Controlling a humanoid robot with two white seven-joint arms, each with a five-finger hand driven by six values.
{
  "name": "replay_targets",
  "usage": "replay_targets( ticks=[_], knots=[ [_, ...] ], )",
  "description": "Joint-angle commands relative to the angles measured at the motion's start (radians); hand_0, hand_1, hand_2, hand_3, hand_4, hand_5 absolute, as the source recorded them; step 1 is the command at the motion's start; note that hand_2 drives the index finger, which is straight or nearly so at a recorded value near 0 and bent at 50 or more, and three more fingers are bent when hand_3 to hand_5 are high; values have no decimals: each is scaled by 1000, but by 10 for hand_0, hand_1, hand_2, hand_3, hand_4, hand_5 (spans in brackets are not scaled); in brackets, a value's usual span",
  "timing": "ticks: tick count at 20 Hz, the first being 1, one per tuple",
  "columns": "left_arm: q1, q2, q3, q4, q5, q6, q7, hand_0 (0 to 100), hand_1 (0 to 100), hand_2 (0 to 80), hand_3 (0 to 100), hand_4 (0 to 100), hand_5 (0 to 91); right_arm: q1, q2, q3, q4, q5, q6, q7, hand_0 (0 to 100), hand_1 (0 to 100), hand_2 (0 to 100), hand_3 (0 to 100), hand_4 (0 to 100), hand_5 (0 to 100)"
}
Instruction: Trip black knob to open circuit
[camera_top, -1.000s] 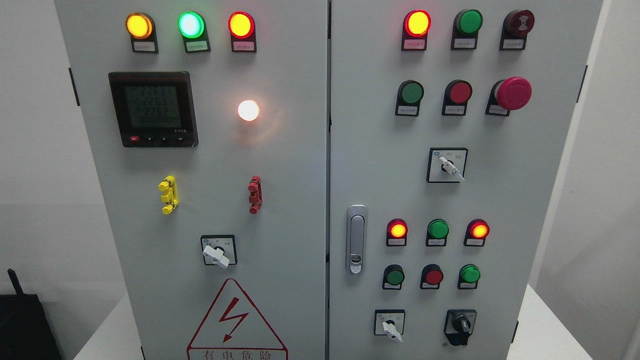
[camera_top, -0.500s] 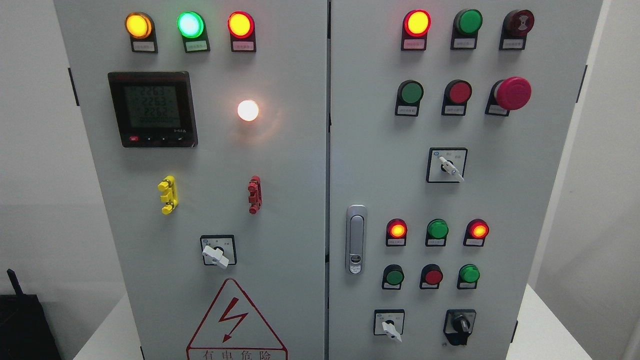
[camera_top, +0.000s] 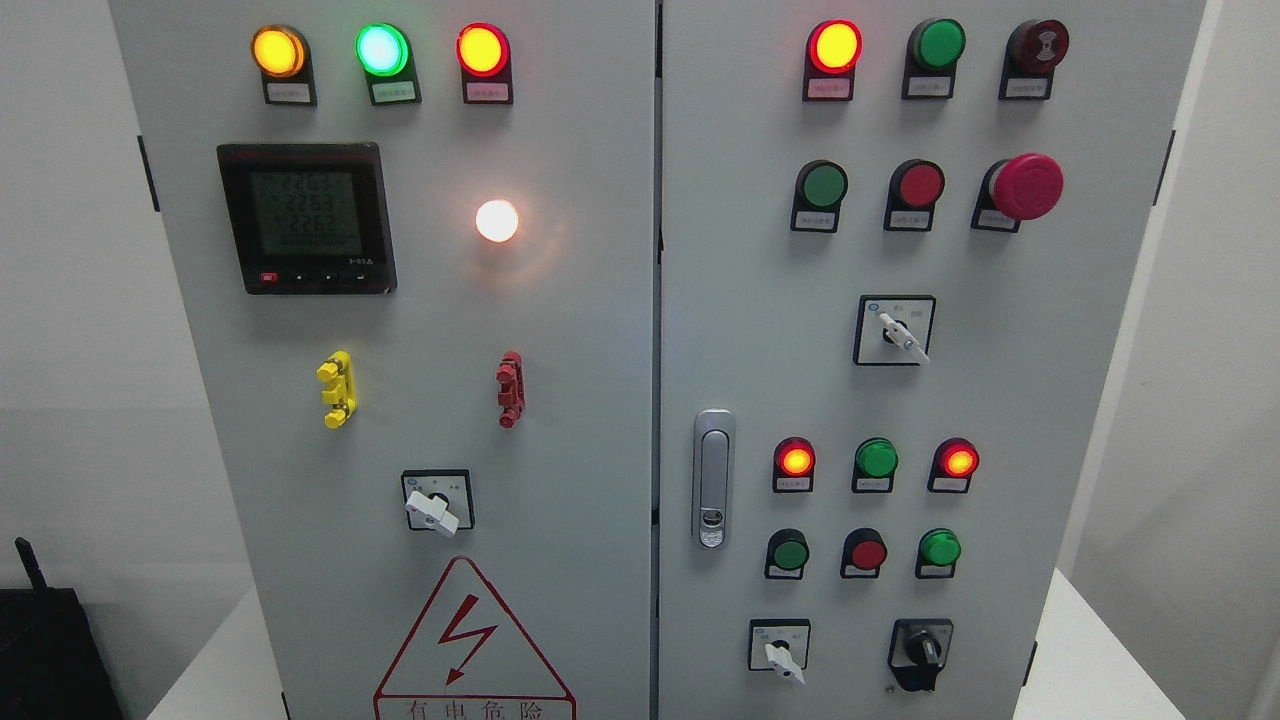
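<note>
Black knob (camera_top: 922, 652) sits at lower right of the grey cabinet's right door (camera_top: 1050, 420), just right of a white-handled selector switch (camera_top: 781, 652), below a green button (camera_top: 940, 549). No robot hand in frame, so state of the fingers cannot be told.

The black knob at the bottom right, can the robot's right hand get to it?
Probably yes: nothing covers the black knob on the cabinet door. But neither hand is in view, so it's a guess.

black knob (camera_top: 921, 652), cabinet's lower right, pointer upright
</note>
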Motion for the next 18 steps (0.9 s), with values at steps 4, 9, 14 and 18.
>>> replay_targets(
  ticks=[4, 9, 14, 18],
  knots=[
    [0, -1, 1, 1, 2, 0, 0, 120, 389, 0, 0, 0, 0, 31, -2, -3, -138, -5, -84, -68, 265, 685, 0, 859, 737, 466],
    [0, -1, 1, 1, 2, 1, 0, 120, 389, 0, 0, 0, 0, 88, -2, -4, -348, -11, -85, -70, 480, 786, 0, 901, 787, 556],
    [0, -1, 1, 1, 2, 1, 0, 120, 389, 0, 0, 0, 0, 125, 6, -4, -510, -11, -87, -70, 608, 837, 0, 931, 820, 627],
    [0, -1, 1, 1, 2, 1, 0, 120, 389, 0, 0, 0, 0, 128, 13, -15, -599, -11, -84, -70, 644, 834, 0, 974, 861, 693]
  ],
)
